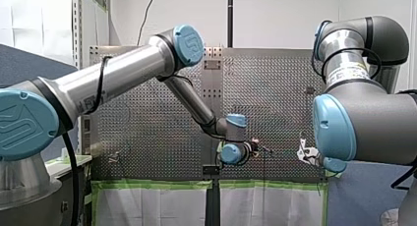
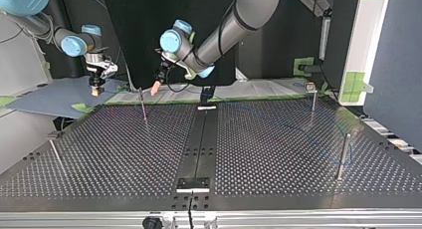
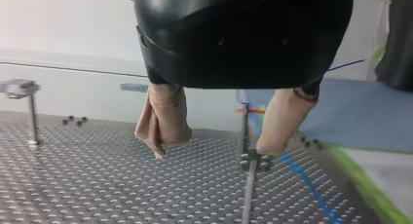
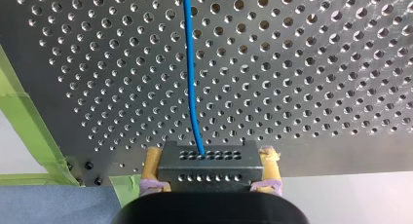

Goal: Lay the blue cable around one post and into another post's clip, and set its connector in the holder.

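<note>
Task unfinished: my right gripper (image 4: 210, 159) clamps the dark perforated block connector (image 4: 209, 169), the thin blue cable (image 4: 191, 78) running ahead toward its twelve o'clock; my left gripper (image 3: 212, 151) stands wide and empty; routing unconfirmed, seating outstanding.

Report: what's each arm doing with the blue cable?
Left end effector open, empty. Right end effector shut on connector, blue cable trailing out. Post close beside the left one.

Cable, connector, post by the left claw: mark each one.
cable (image 4: 190, 73), right wrist view, mid-length over the table
connector (image 4: 209, 166), right wrist view, middle of its face
post (image 3: 245, 131), left wrist view, shaft
</note>
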`<act>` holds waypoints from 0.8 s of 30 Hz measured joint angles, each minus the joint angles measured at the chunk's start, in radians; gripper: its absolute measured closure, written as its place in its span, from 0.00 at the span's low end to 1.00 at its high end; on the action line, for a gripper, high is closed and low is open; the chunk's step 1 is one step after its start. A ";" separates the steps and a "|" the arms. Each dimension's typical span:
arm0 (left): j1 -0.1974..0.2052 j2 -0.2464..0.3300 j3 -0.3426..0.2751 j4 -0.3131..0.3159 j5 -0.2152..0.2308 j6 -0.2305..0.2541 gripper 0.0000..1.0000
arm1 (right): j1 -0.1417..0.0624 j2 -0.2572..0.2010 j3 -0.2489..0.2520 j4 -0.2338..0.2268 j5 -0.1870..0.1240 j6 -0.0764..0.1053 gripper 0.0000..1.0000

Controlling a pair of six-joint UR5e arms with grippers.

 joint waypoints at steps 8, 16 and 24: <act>-0.016 0.082 -0.082 0.080 -0.007 0.010 0.00 | -0.001 0.001 0.000 -0.002 0.000 0.003 0.99; 0.006 0.166 -0.166 0.102 -0.048 -0.037 0.00 | 0.000 0.002 0.000 0.000 0.000 0.009 0.99; 0.084 0.248 -0.248 0.062 -0.052 -0.111 0.00 | -0.001 0.002 0.000 0.000 0.000 0.015 0.99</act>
